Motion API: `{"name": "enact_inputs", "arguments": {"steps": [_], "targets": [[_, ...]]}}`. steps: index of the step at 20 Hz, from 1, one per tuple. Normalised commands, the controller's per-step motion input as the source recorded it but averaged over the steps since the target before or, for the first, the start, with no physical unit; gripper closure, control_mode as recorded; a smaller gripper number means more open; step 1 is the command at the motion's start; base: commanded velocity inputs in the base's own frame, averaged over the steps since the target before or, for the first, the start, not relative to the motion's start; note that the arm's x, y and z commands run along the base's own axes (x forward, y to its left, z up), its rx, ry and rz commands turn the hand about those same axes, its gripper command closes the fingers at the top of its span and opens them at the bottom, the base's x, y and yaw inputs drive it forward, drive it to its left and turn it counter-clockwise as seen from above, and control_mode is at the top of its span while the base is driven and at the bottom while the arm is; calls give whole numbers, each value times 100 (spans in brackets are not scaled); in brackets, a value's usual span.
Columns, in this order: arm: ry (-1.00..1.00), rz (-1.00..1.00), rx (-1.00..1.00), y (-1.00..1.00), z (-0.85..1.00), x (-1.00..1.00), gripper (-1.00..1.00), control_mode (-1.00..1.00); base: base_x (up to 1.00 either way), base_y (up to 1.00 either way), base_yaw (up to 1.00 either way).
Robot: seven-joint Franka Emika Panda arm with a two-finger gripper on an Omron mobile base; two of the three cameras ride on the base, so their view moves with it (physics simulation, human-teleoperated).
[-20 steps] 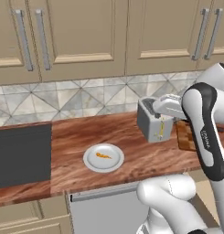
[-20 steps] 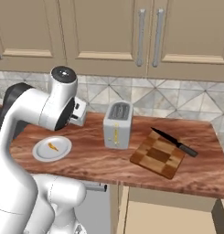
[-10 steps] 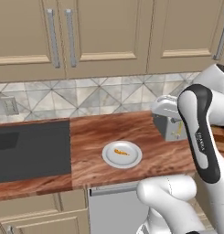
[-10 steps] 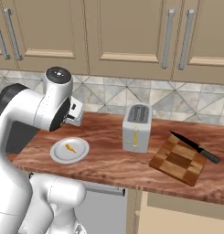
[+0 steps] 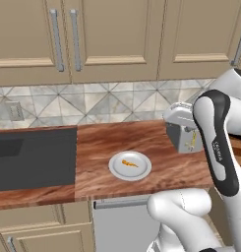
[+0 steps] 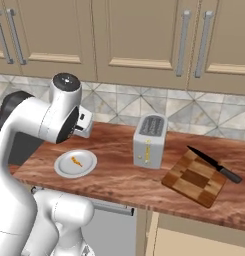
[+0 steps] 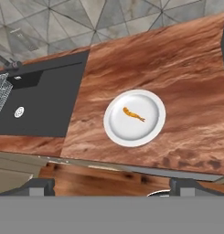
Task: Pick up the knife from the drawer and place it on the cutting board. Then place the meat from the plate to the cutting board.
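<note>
Base shifted — knife (image 6: 212,164) on cutting board (image 6: 194,178)

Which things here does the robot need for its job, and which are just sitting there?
Needed: the knife lying on the cutting board, the meat on the plate, and the open gripper.

Just sitting there: the toaster, the sink, the upper cabinets.
</note>
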Motion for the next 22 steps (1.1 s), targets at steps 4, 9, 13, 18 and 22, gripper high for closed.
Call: {"name": "enact_inputs", "arguments": {"steps": [4,9,13,18,22], "targets": [[0,0,0,0,0,0,-100,100,0,1,5],[0,0,0,0,0,0,-100,100,0,-15,2],[2,0,-5,-2,-17,0,-100,-100,0,-6,0],[1,1,-25,13,-26,0,-100,-100,0,0,0],[0,9,-20,1,-26,-2,-100,-100,0,0,0]]}}
